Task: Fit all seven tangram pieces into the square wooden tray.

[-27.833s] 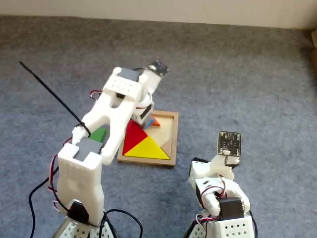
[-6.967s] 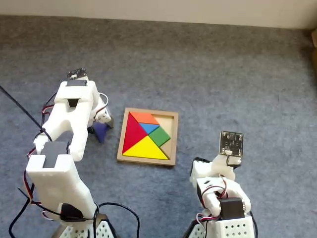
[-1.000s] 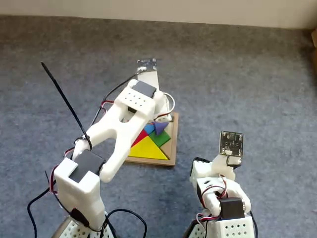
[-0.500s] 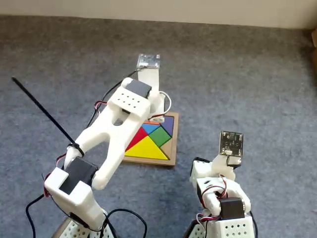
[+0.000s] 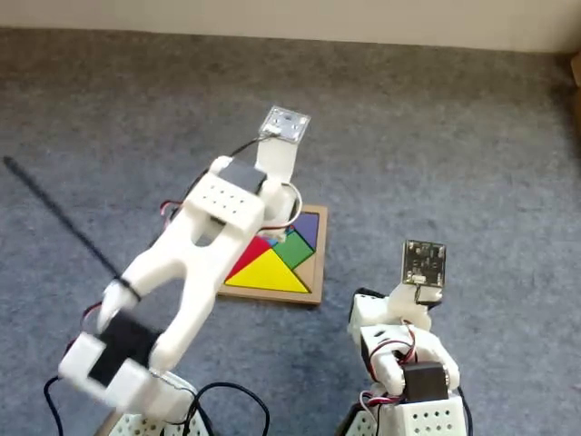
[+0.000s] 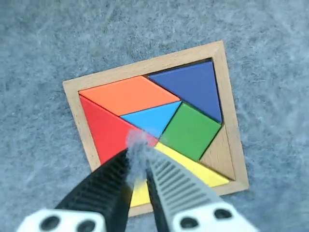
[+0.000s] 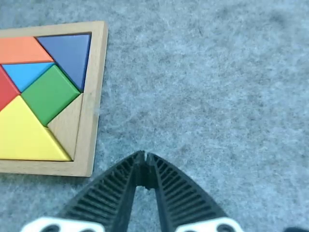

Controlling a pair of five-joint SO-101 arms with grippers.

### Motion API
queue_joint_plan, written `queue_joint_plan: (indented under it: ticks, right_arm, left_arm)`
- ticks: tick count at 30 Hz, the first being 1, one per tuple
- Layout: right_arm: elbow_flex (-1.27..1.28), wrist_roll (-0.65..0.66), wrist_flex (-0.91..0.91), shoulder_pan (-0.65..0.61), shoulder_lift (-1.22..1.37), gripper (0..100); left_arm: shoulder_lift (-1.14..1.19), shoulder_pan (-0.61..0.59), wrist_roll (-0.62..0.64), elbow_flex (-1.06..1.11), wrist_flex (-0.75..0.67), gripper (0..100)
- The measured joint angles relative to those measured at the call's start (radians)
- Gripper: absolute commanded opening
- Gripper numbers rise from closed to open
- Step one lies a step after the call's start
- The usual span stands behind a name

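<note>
over square wooden tray [image 6: 145, 67], left gripper [image 6: 137, 146] jaws pressed together, empty; right gripper [image 7: 144, 162] same. flat coloured wooden tangram pieces [image 6: 190, 130]: likely light, stiff, slick; pinch opposite edges.

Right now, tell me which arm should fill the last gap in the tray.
Probably left: the left gripper hangs right over the tray, close to the bare triangular gap. The right gripper sits over the carpet beside the tray.

Six tangram pieces [image 6: 190, 130] in wooden tray [image 6: 145, 65], corner bare
</note>
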Motion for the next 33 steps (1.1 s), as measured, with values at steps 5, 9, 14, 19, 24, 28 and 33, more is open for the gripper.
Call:
queue_joint_plan:
  ticks: [5,9,14,19,24,28,33]
  right_arm:
    - [0.000,0.000,-0.021,0.003,0.000,0.5]
    - [0.000,0.000,-0.034,0.006,0.000,0.5]
    - [0.000,0.000,-0.035,0.006,0.000,0.5]
    - [0.000,0.000,-0.035,0.006,0.000,0.5]
    - [0.000,0.000,-0.035,0.006,0.000,0.5]
    - [0.000,0.000,-0.037,0.006,0.000,0.5]
    - [0.000,0.000,-0.037,0.006,0.000,0.5]
  left_arm:
    - [-0.264,-0.098,-0.038,0.192,-0.034,1]
    - [-0.450,-0.210,-0.038,0.347,-0.098,1]
    - [-0.606,-0.333,-0.069,0.486,-0.114,1]
    - [-0.721,-0.485,-0.092,0.603,-0.120,1]
    - [-0.839,-0.582,-0.157,0.723,-0.120,1]
    - [-0.937,-0.615,-0.167,0.804,-0.126,1]
    - [-1.049,-0.617,-0.167,0.907,-0.126,1]
